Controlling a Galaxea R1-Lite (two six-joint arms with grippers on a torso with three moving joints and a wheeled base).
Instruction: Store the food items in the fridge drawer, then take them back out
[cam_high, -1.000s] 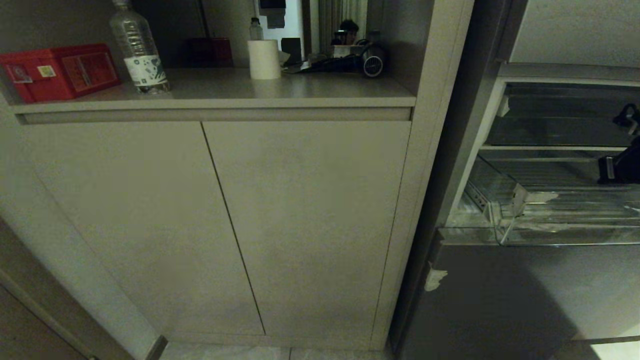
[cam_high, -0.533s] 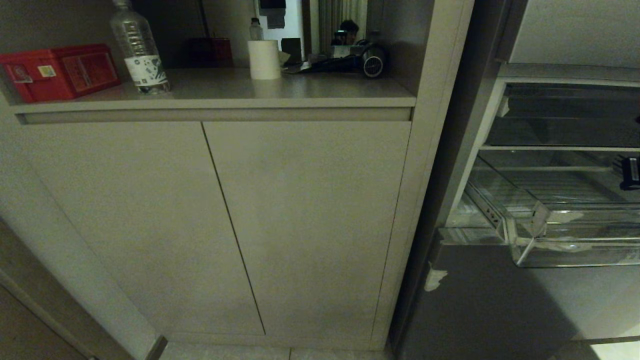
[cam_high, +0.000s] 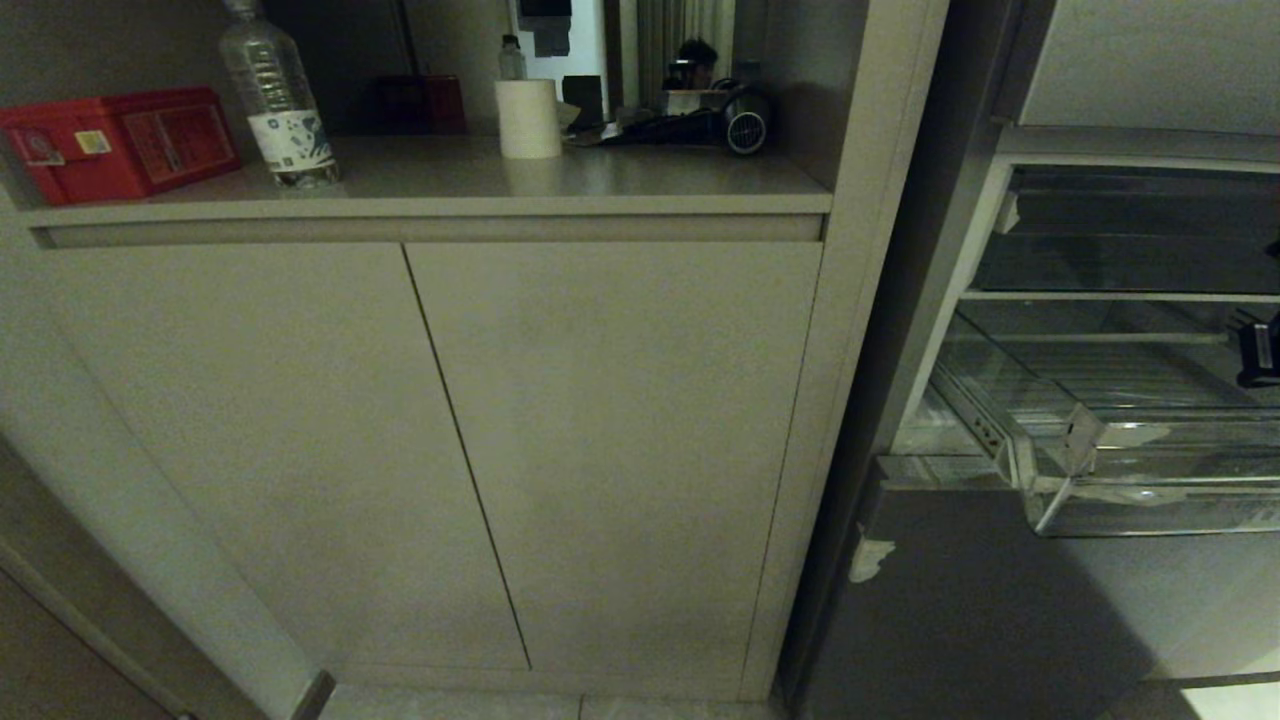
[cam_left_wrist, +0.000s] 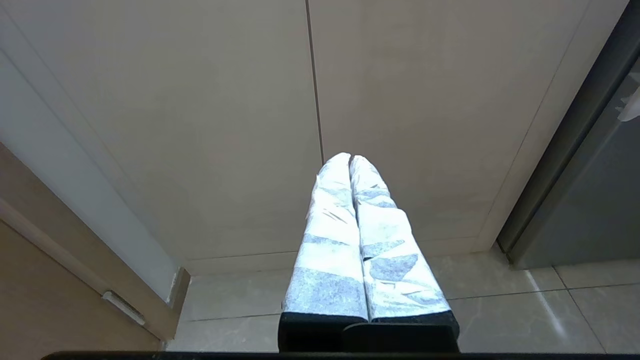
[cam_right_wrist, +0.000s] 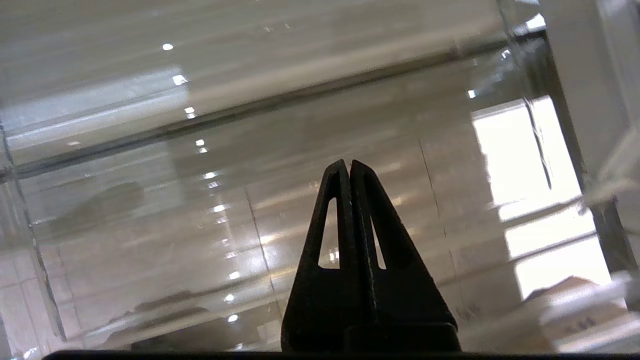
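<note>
Since a second ago the clear fridge drawer (cam_high: 1120, 440) has slid further out of the fridge (cam_high: 1010, 600), front lip lower and nearer; the right pincer (cam_high: 1262, 350) has pulled back to the right edge of the head view, only a dark tip showing over the drawer; in the last half second nothing much shifts; right pincer (cam_right_wrist: 348, 167) fingers pressed together, pinching nothing, pointing down over the drawer's ribbed clear floor (cam_right_wrist: 250, 210); no food pieces visible in the part of the drawer shown; white tape scraps (cam_high: 1135, 436) on the drawer front; left pincer (cam_left_wrist: 350, 160) pressed together too, wrapped in white, hanging low before the cabinet doors (cam_left_wrist: 310, 100), above the tiled floor (cam_left_wrist: 500, 310); on the bench (cam_high: 560, 180) above the cabinet: water bottle (cam_high: 278, 100), red box (cam_high: 120, 140), white roll (cam_high: 528, 118).
</note>
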